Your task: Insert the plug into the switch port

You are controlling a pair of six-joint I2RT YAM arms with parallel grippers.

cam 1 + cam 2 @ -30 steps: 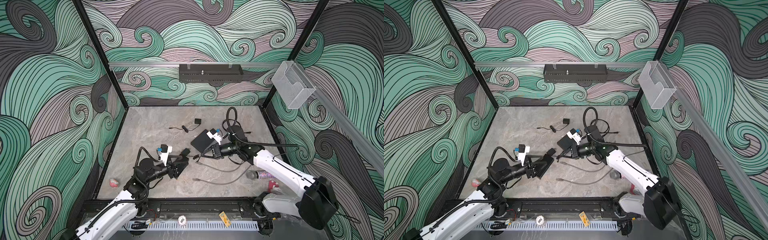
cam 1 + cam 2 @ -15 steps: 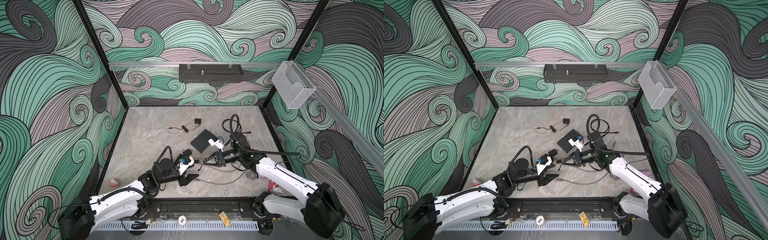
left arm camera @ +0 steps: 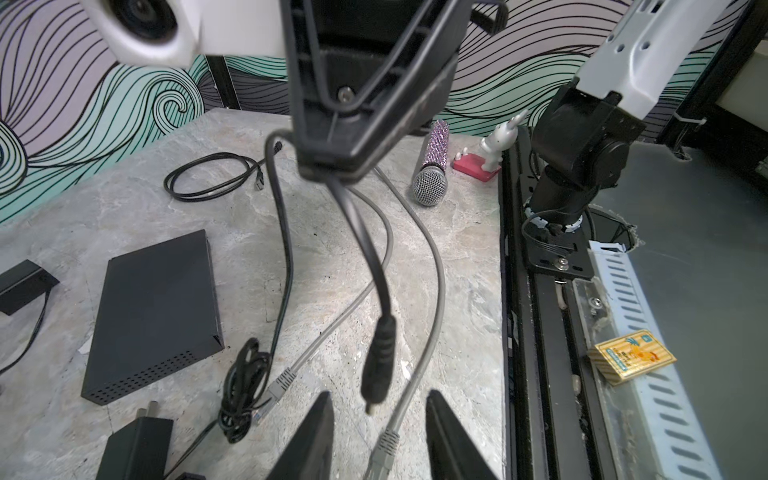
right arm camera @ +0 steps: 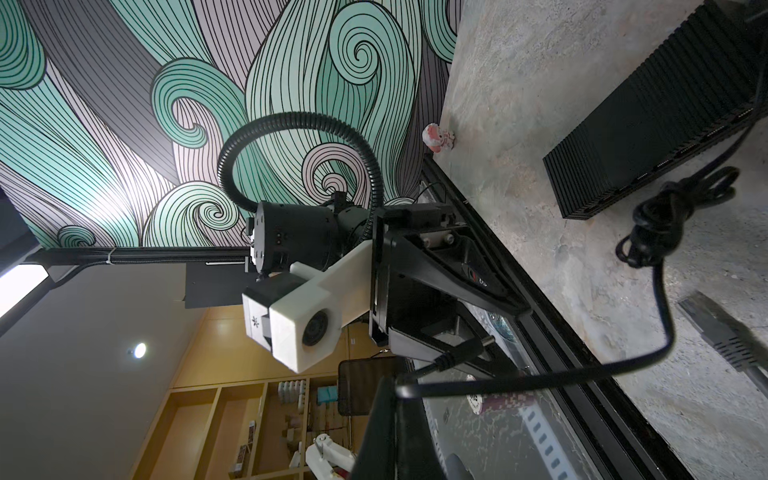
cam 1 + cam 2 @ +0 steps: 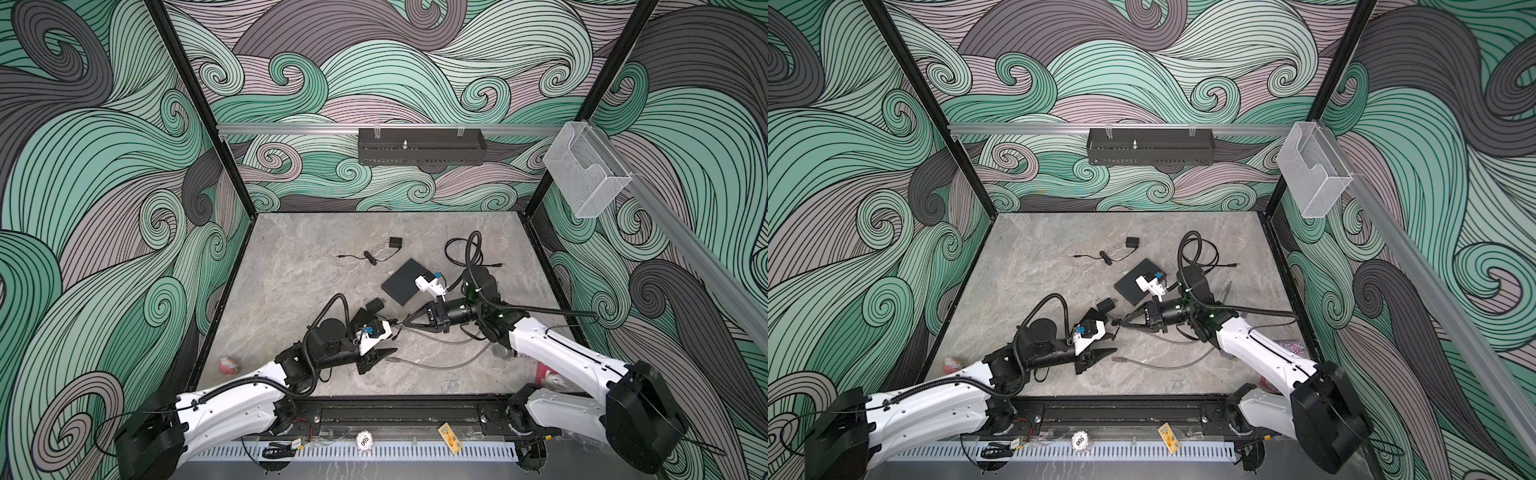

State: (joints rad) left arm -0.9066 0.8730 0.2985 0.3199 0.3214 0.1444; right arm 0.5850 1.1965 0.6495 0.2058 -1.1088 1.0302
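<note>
The switch point(image 5: 405, 286) is a flat black box lying at mid-table; it also shows in the left wrist view point(image 3: 153, 307). My right gripper point(image 5: 405, 325) is shut on a thin black cable point(image 3: 357, 216), well above the table in front of the switch. The black barrel plug point(image 3: 380, 361) hangs free at the cable's end. My left gripper point(image 3: 380, 399) is open, with one finger on each side of the plug and a gap on both sides. In the right wrist view the plug point(image 4: 465, 351) lies beside one left finger.
A grey network cable point(image 3: 432, 266) curves over the table under both grippers, its connector point(image 3: 384, 446) on the table below my left fingers. A sparkly microphone point(image 3: 432, 166) and a pink figurine point(image 3: 478, 170) lie near the right arm's base. Black adapters point(image 5: 376, 304) point(image 5: 395, 242) and a coiled black cable point(image 3: 208, 183) lie around the switch.
My left arm has swung right to meet the right gripper, and its jaws have narrowed around the plug. My right gripper held the cable nearly still.
</note>
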